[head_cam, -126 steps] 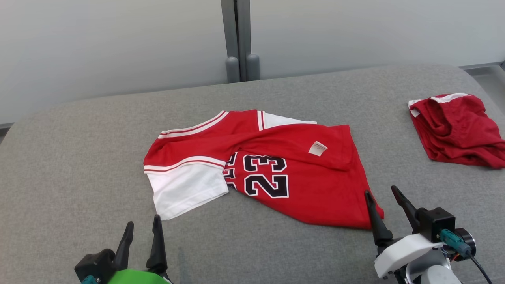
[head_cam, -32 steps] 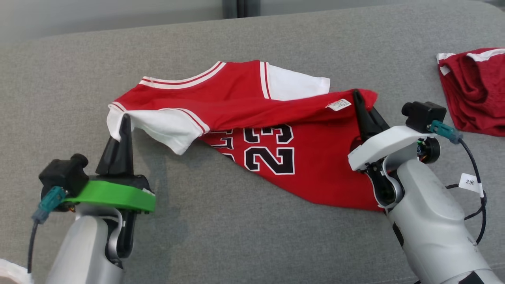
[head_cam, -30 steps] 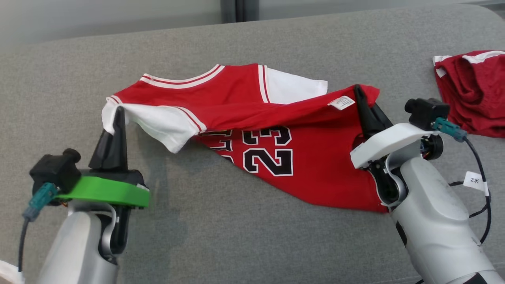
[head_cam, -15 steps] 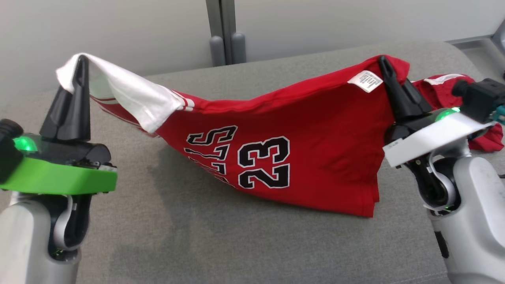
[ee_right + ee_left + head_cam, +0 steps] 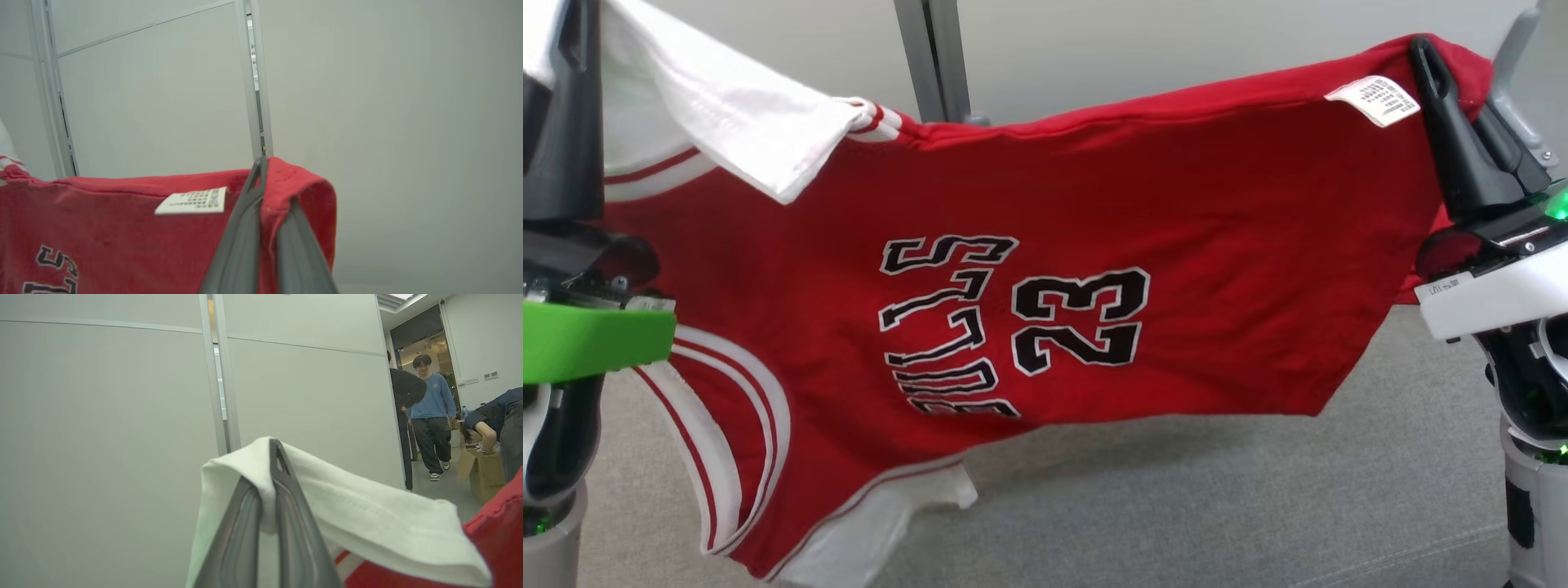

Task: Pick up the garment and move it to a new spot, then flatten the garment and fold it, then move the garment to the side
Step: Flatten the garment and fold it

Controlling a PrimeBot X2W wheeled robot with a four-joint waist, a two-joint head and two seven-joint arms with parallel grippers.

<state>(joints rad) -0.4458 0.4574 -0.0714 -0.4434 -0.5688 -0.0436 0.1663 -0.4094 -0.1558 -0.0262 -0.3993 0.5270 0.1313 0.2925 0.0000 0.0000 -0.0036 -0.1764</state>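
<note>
While my L fingers (image 5: 286, 506) pinch white sleeve (image 5: 347, 498) & R fingers (image 5: 245, 228) pinch red corner (image 5: 304, 183), garment (image 5: 1045, 245), 1 pc: hangs below both, long axis L–R.

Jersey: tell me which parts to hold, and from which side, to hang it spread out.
Grip the two ends of its top edge: the white sleeve at the left, the red hem corner by the label at the right, fingers coming up from below. The left gripper and right gripper pinch there now, and the jersey hangs as one spread sheet, likely good for flattening.
</note>
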